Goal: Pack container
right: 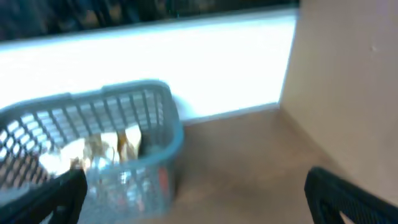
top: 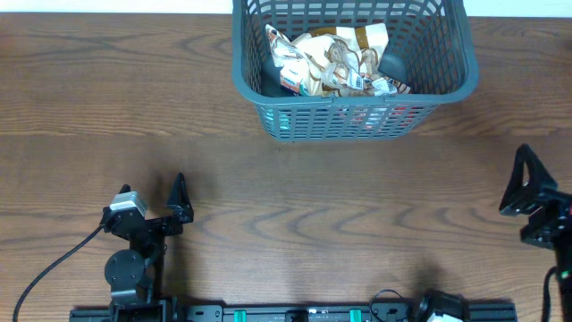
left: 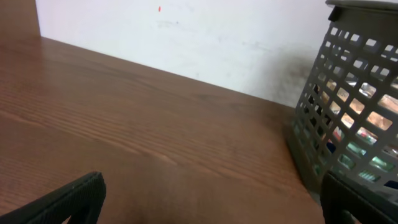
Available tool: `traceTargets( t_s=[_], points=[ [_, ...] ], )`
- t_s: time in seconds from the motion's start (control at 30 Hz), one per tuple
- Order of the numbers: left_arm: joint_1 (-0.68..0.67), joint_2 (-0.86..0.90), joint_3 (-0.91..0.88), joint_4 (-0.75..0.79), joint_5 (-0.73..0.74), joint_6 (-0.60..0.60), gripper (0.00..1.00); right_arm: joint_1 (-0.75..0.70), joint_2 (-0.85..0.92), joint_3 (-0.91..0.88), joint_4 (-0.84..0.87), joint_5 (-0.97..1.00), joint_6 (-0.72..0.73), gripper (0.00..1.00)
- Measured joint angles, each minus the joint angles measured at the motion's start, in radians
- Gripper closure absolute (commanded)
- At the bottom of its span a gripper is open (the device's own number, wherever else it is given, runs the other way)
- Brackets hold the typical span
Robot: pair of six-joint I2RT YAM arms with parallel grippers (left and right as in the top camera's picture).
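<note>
The container (top: pixel 268 100), a dark grey slotted basket, stands at the far middle of the table with several crumpled snack packets (top: pixel 331 58) inside. My left gripper (top: pixel 150 190) rests near the front left, well short of the basket, open and holding nothing. My right gripper (top: pixel 543 179) is at the right edge, also open and holding nothing. In the left wrist view the container (left: pixel 348 99) is at the right, beyond the open gripper (left: pixel 211 202). In the right wrist view the container (right: pixel 168 134) with its packets (right: pixel 106 149) is at the left, ahead of the open gripper (right: pixel 196 196).
The wooden table (top: pixel 295 224) stretches between the two arms and the basket. A white wall (left: pixel 186 37) runs behind the table's far edge. A black cable (top: pixel 45 268) trails from the left gripper's camera.
</note>
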Motion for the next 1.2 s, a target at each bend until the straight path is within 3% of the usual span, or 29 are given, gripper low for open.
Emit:
traceTargets(
  t_s=[0.17, 0.33, 0.63, 0.93, 1.2],
  points=[
    [0.0, 0.0, 0.002, -0.002, 0.0, 0.0, 0.01, 0.066, -0.193, -0.397, 0.383, -0.01, -0.013, 0.01],
    [0.0, 0.0, 0.002, -0.002, 0.0, 0.0, 0.01, 0.165, -0.302, -0.64, 0.557, -0.01, -0.053, 0.01],
    [0.0, 0.0, 0.002, -0.002, 0.0, 0.0, 0.01, 0.323, -0.426, -0.922, 0.688, 0.05, -0.111, 0.01],
    [0.0, 0.0, 0.002, -0.002, 0.0, 0.0, 0.01, 0.324, -0.588, -1.196, 0.75, 0.083, -0.119, 0.01],
    [0.0, 0.0, 0.002, -0.003, 0.0, 0.0, 0.01, 0.324, -0.655, -1.284, 0.786, 0.101, -0.114, 0.01]
  ],
)
